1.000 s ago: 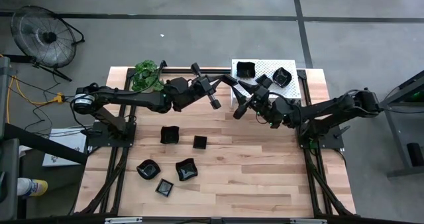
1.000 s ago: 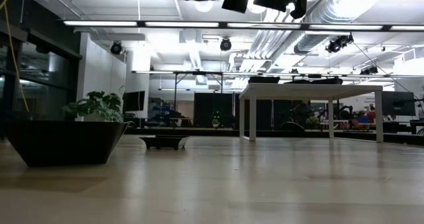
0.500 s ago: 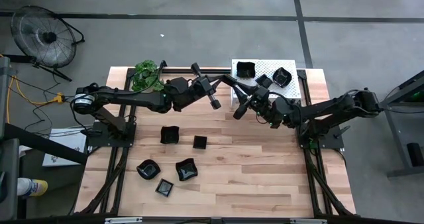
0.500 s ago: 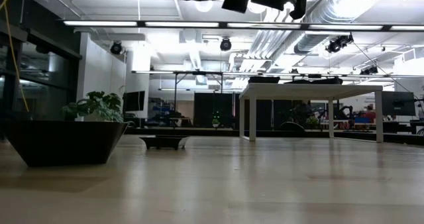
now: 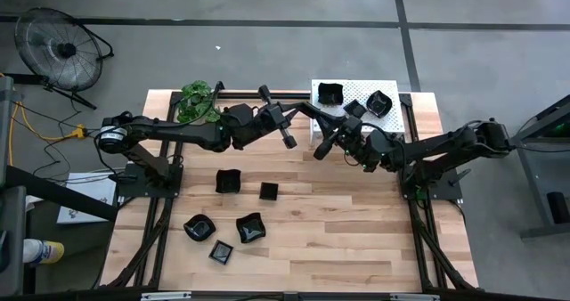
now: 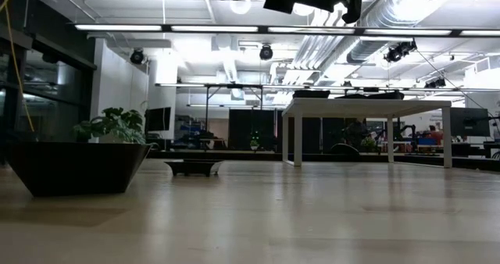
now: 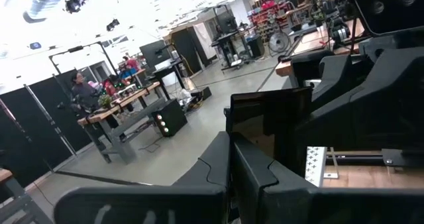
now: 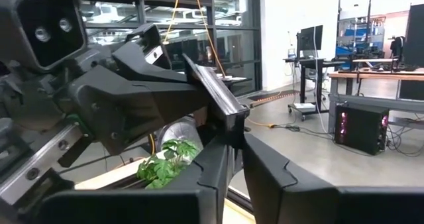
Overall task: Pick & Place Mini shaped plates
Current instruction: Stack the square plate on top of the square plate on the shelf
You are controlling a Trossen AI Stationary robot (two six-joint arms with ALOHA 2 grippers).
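A small black square plate (image 5: 311,112) is up in the air over the table's far middle, between my two grippers. My left gripper (image 5: 301,108) comes from the left and my right gripper (image 5: 315,118) from the right; the left is shut on it, the right is still closing on it. The plate shows face-on in the left wrist view (image 7: 268,118) and edge-on in the right wrist view (image 8: 213,91). Several more black plates lie flat on the table: (image 5: 228,181), (image 5: 268,191), (image 5: 198,225), (image 5: 250,228), (image 5: 221,251). Three plates (image 5: 330,93) (image 5: 354,108) (image 5: 378,101) sit on the white perforated rack (image 5: 356,89). My left gripper pinches the plate's lower edge (image 7: 232,136) between its two fingers, coming roughly level from the table's left. The plate stands on edge, clear of the table. My right gripper is closing on the opposite edge of the plate (image 8: 233,121) between its two fingers, coming roughly level from the table's right. The plate is seen edge-on, rising slantwise from the fingers.
A green plant (image 5: 198,101) stands at the table's far left corner. The rack takes up the far right corner. In the low view a black plate (image 6: 74,169) stands close at the left and another (image 6: 193,167) farther back. Bare wood lies at the near right (image 5: 356,230).
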